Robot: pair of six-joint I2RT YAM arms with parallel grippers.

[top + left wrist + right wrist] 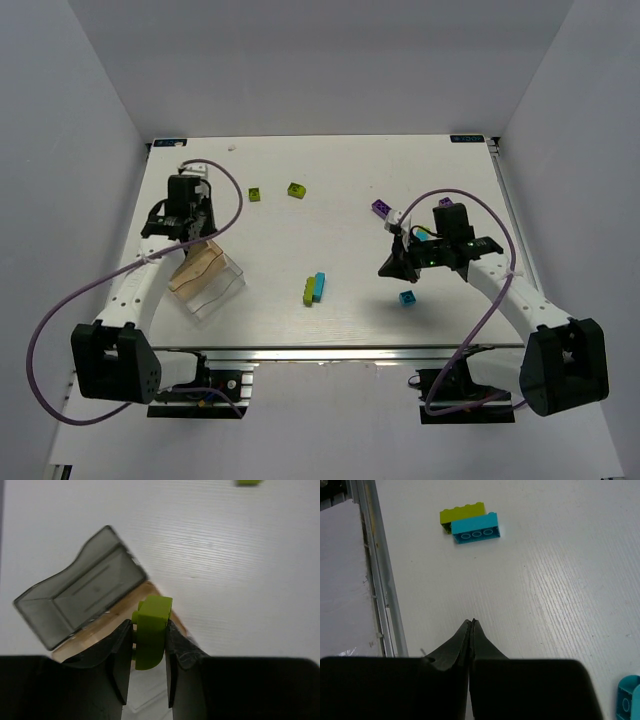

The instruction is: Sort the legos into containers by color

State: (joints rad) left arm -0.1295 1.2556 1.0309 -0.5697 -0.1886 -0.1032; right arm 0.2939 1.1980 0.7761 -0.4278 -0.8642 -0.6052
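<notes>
My left gripper [149,626] is shut on a lime green lego [151,630] and holds it over the far end of the clear container [80,602] with the tan bottom. From above, the left gripper [196,243] is at the container's [210,282] far end. My right gripper [471,623] is shut and empty above bare table. From above, the right gripper [397,266] is just behind a single cyan lego [407,298]. A lime lego [462,514] and a cyan lego [476,530] lie side by side ahead of it.
Two lime legos [255,194] [297,189] lie at the back middle. Purple legos [381,208] [445,203] lie near the right arm. The lime and cyan pair [314,288] sits mid-table. White walls surround the table; a metal rail [380,570] runs along the near edge.
</notes>
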